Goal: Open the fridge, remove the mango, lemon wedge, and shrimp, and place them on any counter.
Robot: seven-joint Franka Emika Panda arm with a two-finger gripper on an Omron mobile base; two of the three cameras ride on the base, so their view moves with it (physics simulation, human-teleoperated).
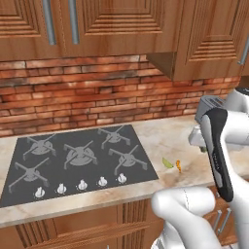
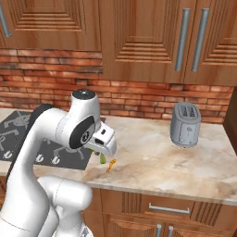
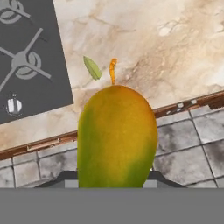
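Cooktop (image 1: 78, 163) is sitting left in the counter (image 2: 157, 157). Lemon wedge (image 1: 167, 163) and shrimp (image 1: 178, 166) are lying just right of it, close together. Gripper (image 3: 114, 186) is clamping the mango (image 3: 117, 138), hovering above the counter's front edge. Toaster (image 2: 185, 124) is standing far right.

My two base views look forward and down from behind my arm, sharing the worktop (image 1: 170, 133) beside the cooktop (image 1: 78, 158). My hand view looks steeply down, close over its front edge.
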